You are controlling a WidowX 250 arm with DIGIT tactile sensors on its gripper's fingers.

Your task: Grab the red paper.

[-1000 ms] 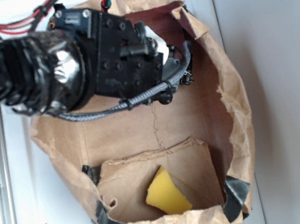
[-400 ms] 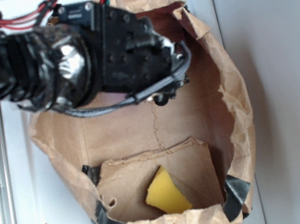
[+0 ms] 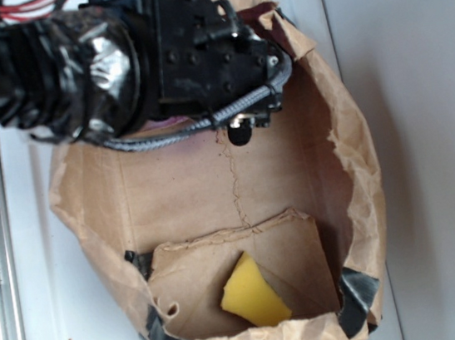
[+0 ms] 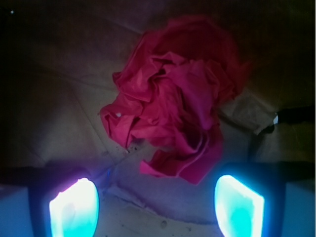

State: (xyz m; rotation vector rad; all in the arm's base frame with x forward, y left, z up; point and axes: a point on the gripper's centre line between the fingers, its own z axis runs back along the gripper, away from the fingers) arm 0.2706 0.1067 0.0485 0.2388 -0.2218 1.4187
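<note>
Big brown paper bag (image 3: 350, 145) fills the scene, mouth wide open, and my arm (image 3: 72, 73) has swung up toward its top edge since a second ago, so more bare bag floor shows below me than before. That shift has carried my wrist over the far end of the bag, where a sliver of pink-red peeks out under my housing. Down at the near end the yellow sponge (image 3: 252, 294) sits on a folded flap, untouched, well away from me.

From my wrist view, there it is: the red paper (image 4: 173, 111), a crumpled wad lying on the bag floor, dead ahead and just beyond my pincer (image 4: 157, 207). My two fingertips (image 4: 74, 207) stand spread apart with nothing between them, the wad's lower fold nearly level with them. I judge I'm lined up; a push forward, then a squeeze.
</note>
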